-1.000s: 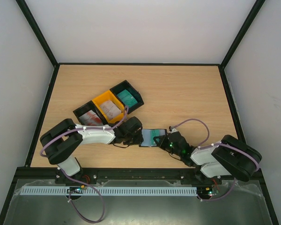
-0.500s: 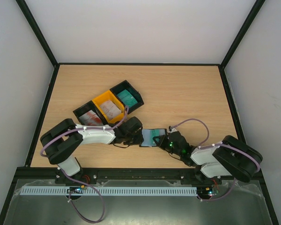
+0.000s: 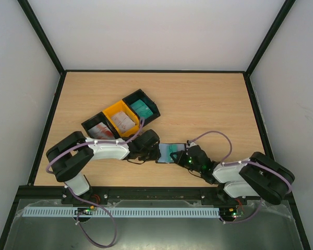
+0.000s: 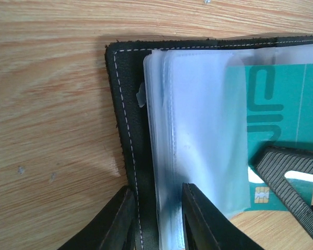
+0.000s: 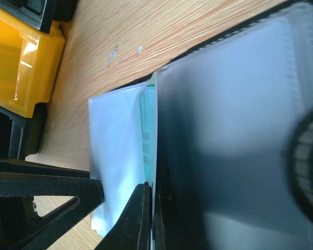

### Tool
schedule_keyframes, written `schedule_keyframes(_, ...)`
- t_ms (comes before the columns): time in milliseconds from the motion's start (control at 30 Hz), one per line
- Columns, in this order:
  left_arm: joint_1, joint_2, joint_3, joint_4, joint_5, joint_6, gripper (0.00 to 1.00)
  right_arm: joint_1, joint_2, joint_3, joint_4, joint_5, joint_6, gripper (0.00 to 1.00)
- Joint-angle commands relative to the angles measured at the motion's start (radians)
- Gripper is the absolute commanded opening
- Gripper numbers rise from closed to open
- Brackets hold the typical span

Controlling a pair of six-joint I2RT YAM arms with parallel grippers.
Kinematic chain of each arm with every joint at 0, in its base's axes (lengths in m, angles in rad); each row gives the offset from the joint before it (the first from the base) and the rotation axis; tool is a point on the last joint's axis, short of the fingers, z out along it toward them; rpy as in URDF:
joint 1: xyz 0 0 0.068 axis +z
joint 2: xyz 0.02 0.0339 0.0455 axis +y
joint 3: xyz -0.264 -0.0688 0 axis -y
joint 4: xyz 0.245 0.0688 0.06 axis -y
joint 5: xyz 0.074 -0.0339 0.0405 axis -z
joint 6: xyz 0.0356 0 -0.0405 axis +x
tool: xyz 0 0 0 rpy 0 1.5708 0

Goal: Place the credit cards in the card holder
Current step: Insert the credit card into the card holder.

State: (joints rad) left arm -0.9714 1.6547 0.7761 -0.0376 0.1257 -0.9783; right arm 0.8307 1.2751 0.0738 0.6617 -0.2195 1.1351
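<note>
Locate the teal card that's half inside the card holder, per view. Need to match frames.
Top external: teal card low centre, between the two arms.
Left wrist: right side, its left part under the clear sleeves of the card holder.
Right wrist: only a thin teal edge, centre.
Shared landmark: the clear sleeves, beside the card in every view.

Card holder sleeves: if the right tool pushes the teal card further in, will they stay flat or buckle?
Probably buckle a bit: the clear sleeves look thin and soft, with one corner curled. The teal card looks stiff enough to push without bending. The card holder would likely slide on the smooth table, and the left tool only straddles its edge.
</note>
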Motion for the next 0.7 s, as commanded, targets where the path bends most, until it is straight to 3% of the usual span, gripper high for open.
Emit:
schedule_keyframes(0,-0.01,0.059,0.002,-0.042,0.008,0.001,0.27,0.007,0.104,-0.003,-0.065,-0.094,-0.045,0.02)
schedule_keyframes(433,-0.011,0.062,0.002,-0.042,0.012,0.004,0.27,0.007,0.158,0.052,-0.041,-0.077,-0.069,0.03)
schedule_keyframes(667,-0.01,0.06,0.003,-0.039,0.014,0.008,0.27,0.007,0.061,0.051,-0.15,-0.035,-0.078,0.28)
